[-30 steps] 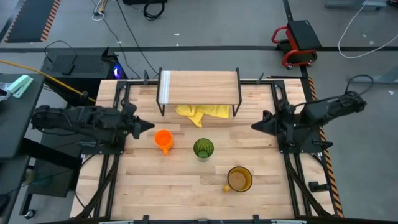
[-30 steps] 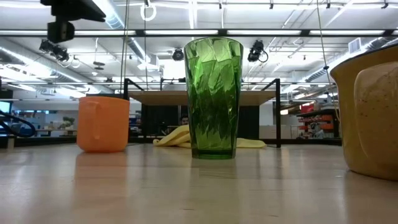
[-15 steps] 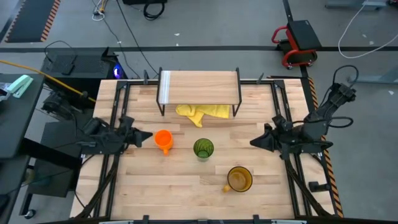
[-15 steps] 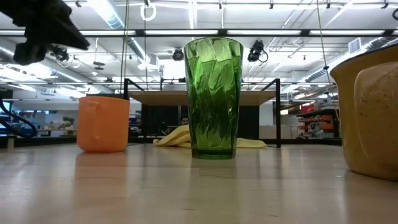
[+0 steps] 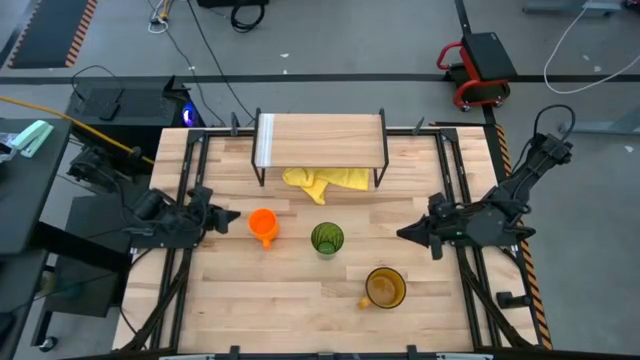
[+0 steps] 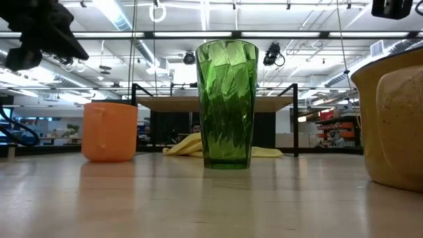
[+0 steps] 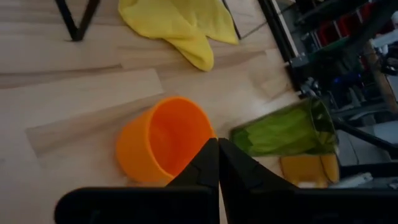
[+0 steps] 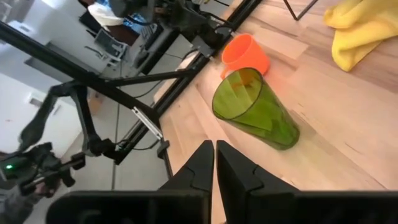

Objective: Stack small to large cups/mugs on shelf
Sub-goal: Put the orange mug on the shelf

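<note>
The small orange mug (image 5: 262,224) stands upright on its base left of the table's middle. The dark green tumbler (image 5: 327,238) is just right of it, and the amber-yellow mug (image 5: 385,288) sits nearer the near edge with its handle to the left. The shelf (image 5: 320,140) stands on its thin black legs at the far edge, its plank top bare. My left gripper (image 5: 232,216) is shut, hovering just left of the orange mug (image 7: 165,146). My right gripper (image 5: 402,234) is shut, right of the tumbler (image 8: 255,112), pointing toward it.
A crumpled yellow cloth (image 5: 325,180) lies on the table under the shelf's front edge. Black metal frames run along the table's left and right sides. Bare wood lies between the cups and the near edge.
Both arms have folded up from a stretched, level pose. The left gripper has dropped and drawn slightly toward the near edge, close to the orange mug. The right gripper has moved toward the near edge. The cups have not moved.
</note>
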Controlling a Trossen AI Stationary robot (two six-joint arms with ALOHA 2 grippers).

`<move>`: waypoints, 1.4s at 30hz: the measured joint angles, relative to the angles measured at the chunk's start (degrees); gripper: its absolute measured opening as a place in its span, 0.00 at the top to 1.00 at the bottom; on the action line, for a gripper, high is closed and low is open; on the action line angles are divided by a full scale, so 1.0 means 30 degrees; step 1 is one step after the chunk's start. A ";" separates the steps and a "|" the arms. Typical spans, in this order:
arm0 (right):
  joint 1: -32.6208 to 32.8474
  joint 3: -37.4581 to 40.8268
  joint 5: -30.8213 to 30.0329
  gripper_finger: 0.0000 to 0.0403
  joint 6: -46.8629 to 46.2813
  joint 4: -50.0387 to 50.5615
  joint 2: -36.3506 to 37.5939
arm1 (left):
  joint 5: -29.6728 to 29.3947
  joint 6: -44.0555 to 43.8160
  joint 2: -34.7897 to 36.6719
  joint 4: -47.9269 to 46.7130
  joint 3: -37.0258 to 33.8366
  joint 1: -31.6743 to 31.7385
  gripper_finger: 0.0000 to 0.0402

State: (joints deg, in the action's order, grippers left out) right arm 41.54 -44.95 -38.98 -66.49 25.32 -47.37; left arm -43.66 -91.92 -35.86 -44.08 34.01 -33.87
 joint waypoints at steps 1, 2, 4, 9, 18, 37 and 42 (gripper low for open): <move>0.0000 0.0000 0.0005 0.93 -0.0040 0.0000 -0.0007 | 0.0098 0.0023 -0.0148 -0.0134 0.0318 -0.0002 0.98; 0.0000 0.0000 0.0003 0.93 -0.0169 0.0000 -0.0004 | 0.0214 0.0235 -0.0322 -0.0372 0.0661 -0.0007 0.97; 0.0000 0.0000 0.0007 0.92 -0.0381 0.0017 0.0000 | 0.0705 0.0739 -0.0733 -0.1072 0.1556 0.0000 0.96; 0.0000 0.0000 0.0019 0.90 -0.0819 0.0119 0.0000 | 0.2227 0.0719 -0.2355 -0.5347 0.4355 0.0022 0.98; -0.0024 0.0000 0.0520 0.87 -0.1015 0.0600 0.0000 | 0.5650 0.1244 -0.5707 -0.8940 0.7611 0.0017 0.91; -0.0852 0.0000 0.1716 0.87 -0.1502 0.1632 0.0015 | 0.5670 0.3337 -0.6520 -0.8785 0.7582 0.2120 0.78; -0.0852 0.0000 0.1044 0.87 -0.3725 0.1604 0.0008 | 0.5663 0.4735 -0.6520 -0.8770 0.7577 0.2149 0.81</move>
State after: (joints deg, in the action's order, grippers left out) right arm 38.98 -44.95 -35.85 -77.67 30.13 -47.35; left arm -26.68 -77.71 -55.42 -70.39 56.74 -27.42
